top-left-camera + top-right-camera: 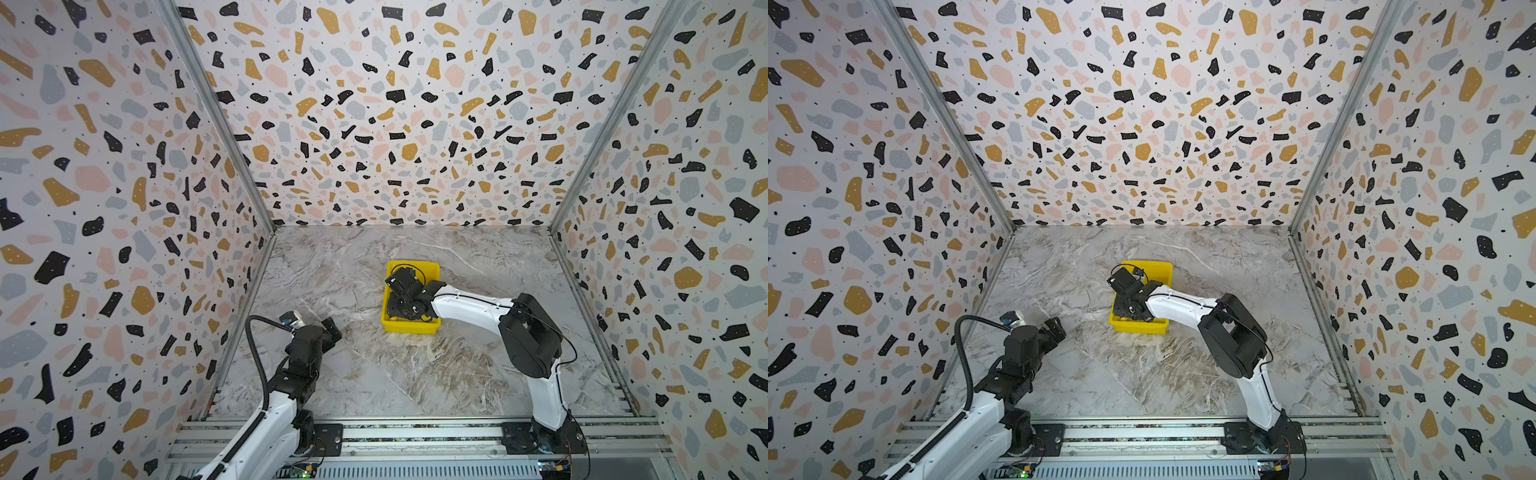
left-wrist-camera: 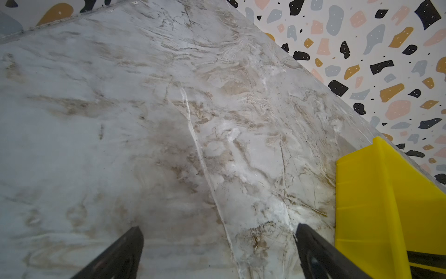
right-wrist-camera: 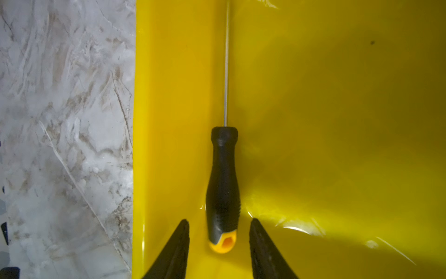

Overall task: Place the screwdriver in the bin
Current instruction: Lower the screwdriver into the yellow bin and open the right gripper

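Already your screwdriver point(image 3: 223, 188) lies flat inside the bin point(image 3: 337, 120), its shaft tip cut off from view. Your right gripper point(image 3: 219, 220) stands parted beside the handle, clear of it. Your left gripper point(image 2: 218, 226) hangs open above the table point(image 2: 144, 120).

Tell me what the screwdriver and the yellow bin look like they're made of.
On the screwdriver, the thin grey shaft looks like bare metal, faintly shiny; the black handle seems matte rubber or plastic, ribbed near its orange-yellow cap. The bin is probably moulded plastic, glossy: its yellow floor throws bright highlights.
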### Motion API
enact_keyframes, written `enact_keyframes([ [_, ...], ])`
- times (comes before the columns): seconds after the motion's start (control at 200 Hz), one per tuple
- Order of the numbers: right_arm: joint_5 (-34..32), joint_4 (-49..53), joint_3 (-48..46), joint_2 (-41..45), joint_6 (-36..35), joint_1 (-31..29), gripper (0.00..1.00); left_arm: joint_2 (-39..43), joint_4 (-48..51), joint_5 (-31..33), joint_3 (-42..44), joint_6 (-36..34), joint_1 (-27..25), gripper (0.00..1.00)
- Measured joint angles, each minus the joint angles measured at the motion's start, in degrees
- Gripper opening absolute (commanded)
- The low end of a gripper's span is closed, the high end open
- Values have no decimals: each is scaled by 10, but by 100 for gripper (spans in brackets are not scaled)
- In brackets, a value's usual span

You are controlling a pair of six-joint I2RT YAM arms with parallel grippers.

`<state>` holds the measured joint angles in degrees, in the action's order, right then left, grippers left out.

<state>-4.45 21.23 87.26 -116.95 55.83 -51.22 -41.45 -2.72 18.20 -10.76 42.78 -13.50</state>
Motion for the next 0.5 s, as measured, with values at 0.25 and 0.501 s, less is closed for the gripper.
enact_keyframes([
  [0.25,-18,15,0,6,-6,0,48,0,0,0,0,0,0,100],
  [0.501,-76,34,-30,120,-50,0,75,0,0,0,0,0,0,100],
])
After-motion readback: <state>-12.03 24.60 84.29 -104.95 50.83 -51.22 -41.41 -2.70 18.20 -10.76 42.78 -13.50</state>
